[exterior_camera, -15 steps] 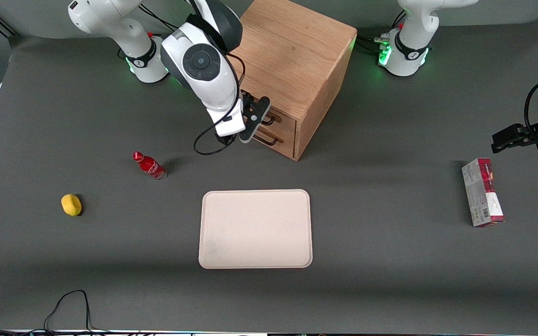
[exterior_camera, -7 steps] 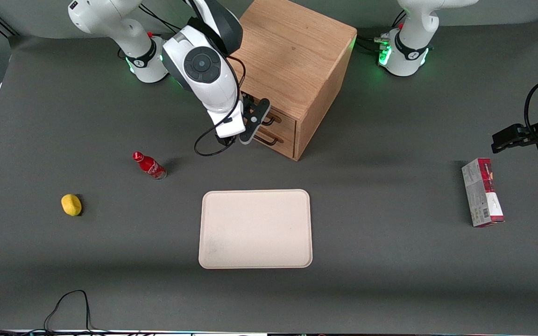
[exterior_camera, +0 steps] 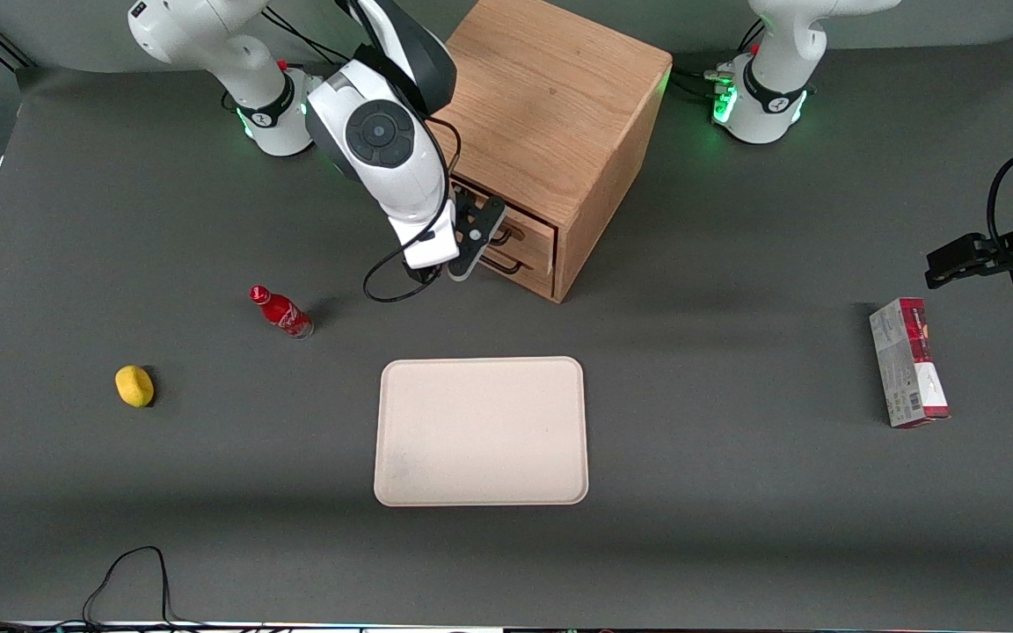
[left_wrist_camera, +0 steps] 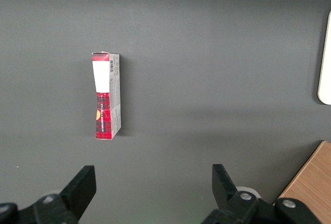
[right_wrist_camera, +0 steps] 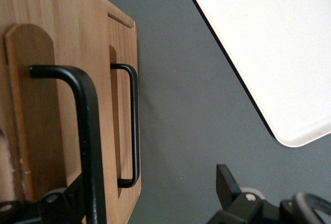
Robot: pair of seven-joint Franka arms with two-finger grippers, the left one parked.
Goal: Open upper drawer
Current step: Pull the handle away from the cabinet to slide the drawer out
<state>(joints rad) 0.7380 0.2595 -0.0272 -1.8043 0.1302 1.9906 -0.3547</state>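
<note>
Now the hand (exterior_camera: pixel 475 239), fingers apart, straddles the upper drawer (exterior_camera: pixel 528 230) handle (right_wrist_camera: pixel 85 131), drawer slightly open.

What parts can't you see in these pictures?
- Inside the upper drawer: its barely open front hides it in every view.
- Its handle, front view: the open hand, in front of the cabinet, covers most of it.
- Whether the hand touches the handle: in the right wrist view, the bar blocks the contact spot.
</note>
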